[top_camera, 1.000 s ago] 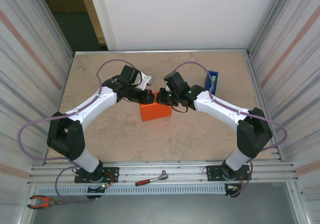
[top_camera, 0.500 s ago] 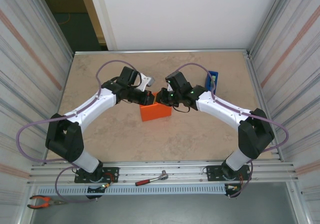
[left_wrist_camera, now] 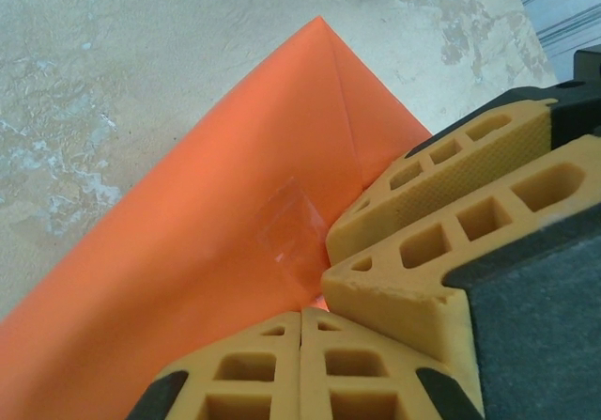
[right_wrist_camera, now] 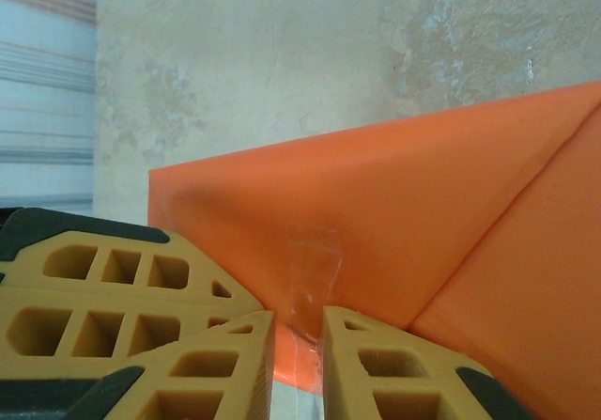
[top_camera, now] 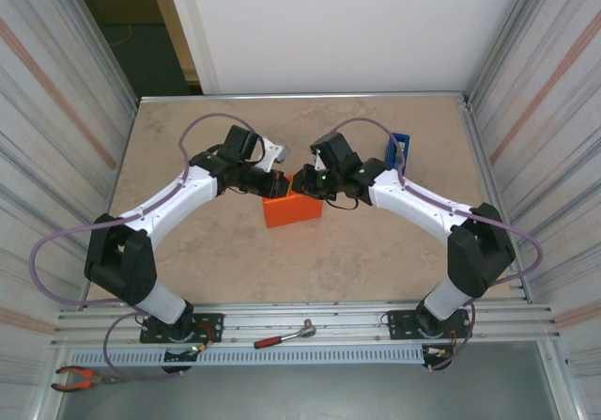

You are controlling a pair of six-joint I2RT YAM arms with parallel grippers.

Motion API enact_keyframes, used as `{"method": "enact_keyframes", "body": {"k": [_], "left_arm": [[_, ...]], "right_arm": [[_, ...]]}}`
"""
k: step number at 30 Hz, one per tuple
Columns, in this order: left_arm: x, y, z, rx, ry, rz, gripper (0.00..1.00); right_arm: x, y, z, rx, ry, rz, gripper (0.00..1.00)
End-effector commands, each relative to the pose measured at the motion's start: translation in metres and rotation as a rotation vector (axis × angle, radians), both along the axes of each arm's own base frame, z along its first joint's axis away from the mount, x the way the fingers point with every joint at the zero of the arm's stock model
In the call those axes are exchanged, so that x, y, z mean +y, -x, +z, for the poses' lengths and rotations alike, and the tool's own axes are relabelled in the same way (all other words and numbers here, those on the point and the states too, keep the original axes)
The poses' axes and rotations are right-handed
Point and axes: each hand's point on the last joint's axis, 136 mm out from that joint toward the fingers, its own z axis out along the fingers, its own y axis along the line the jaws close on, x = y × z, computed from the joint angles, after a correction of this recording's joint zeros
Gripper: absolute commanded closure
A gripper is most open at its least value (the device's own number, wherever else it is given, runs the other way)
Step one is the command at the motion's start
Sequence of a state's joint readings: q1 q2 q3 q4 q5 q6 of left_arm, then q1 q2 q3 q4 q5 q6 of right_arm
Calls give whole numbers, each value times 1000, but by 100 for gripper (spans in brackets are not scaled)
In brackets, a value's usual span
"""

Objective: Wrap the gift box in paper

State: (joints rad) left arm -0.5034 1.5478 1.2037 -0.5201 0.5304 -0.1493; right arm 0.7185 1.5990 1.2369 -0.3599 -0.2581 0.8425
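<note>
From the top, the paper (top_camera: 292,210) sits folded into a block in the middle of the frame, with the box hidden inside. My two grippers meet at its upper edge. My left wrist view shows more: my left gripper (left_wrist_camera: 300,318) is pressed together at the bottom, just below a clear patch of tape (left_wrist_camera: 289,229). My right wrist view shows my right gripper (right_wrist_camera: 299,321) a little apart, holding nothing
</note>
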Motion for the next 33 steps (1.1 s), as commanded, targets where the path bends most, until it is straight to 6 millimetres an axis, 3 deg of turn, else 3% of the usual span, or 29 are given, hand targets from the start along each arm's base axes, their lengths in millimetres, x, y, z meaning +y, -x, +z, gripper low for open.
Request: {"method": "enact_keyframes", "body": {"k": [1, 15, 24, 26, 30, 33], "left_arm": [[16, 6, -28, 37, -101, 12, 100], [17, 7, -32, 44, -105, 8, 100], [17, 9, -31, 42, -99, 5, 100], [16, 9, -31, 40, -99, 4, 100], [16, 9, -33, 44, -100, 3, 100], [16, 10, -33, 43, -100, 2, 100]], "right_arm": [[-19, 12, -28, 73, 141, 25, 77], [-8, 13, -16, 42, 114, 100, 73], [-37, 2, 23, -37, 61, 21, 66], [-37, -4, 29, -45, 26, 16, 72], [-27, -16, 37, -33, -69, 24, 96], [-15, -22, 39, -25, -110, 34, 100]]}}
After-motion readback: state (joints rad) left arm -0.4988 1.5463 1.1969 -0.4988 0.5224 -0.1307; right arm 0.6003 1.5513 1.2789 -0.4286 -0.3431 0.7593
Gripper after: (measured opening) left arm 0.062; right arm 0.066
